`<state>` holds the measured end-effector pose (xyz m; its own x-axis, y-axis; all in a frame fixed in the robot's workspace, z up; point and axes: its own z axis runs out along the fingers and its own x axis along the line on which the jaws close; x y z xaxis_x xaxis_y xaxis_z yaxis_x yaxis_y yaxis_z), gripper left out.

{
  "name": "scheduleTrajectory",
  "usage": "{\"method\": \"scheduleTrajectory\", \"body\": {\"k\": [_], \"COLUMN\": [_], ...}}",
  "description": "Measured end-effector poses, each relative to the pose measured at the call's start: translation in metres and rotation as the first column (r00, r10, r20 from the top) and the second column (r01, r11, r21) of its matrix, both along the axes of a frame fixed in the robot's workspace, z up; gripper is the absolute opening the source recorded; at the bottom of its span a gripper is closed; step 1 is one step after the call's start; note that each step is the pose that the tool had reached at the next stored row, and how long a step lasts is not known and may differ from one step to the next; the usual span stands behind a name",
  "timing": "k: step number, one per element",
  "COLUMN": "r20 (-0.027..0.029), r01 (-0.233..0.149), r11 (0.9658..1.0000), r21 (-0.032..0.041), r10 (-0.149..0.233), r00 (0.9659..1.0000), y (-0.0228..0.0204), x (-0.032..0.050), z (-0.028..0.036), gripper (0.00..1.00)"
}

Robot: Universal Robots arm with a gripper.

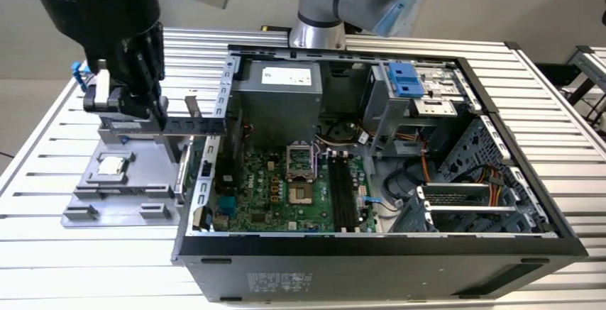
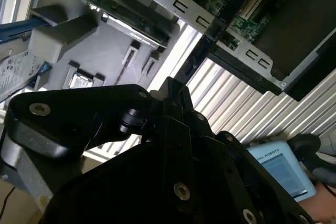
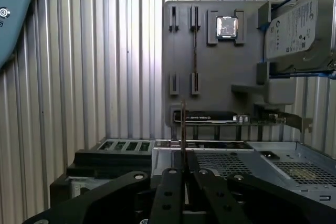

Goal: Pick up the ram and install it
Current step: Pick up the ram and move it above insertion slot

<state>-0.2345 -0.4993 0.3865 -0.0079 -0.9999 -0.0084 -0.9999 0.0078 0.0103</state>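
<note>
Logged the gripper [image 1: 126, 111] above the grey tray [image 1: 123, 198], at about 9 o'clock from the open computer case [image 1: 379, 274] in the exterior view. In the first wrist view I saw its jaws clenched on the ram [image 3: 182, 129], 1 thin stick seen edge-on. 1 square chip [image 3: 227, 27] and 1 hard drive [image 3: 299, 30] sat on the tray.

My table [image 1: 38, 253] is silver with long stripes. The tray [image 3: 220, 77] is grey. The computer case [image 1: 379, 271] is black, its board [image 1: 255, 196] green. The hard drive [image 3: 296, 30] is silver with blue edges. I see a black gripper [image 3: 182, 171] and a dark ram [image 3: 182, 129].
</note>
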Motion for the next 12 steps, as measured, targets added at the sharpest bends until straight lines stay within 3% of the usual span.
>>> {"method": "scheduleTrajectory", "body": {"k": [7, 12], "r20": [-0.0079, -0.0094], "r01": [0.000, 0.000], "r11": [1.0000, 1.0000], "r21": [0.0000, 0.0000], "r10": [0.000, 0.000], "r00": [1.0000, 1.0000], "y": [0.0000, 0.0000], "x": [0.0318, 0.0547], "z": [0.0000, -0.0001], "gripper": [0.00, 0.00]}}
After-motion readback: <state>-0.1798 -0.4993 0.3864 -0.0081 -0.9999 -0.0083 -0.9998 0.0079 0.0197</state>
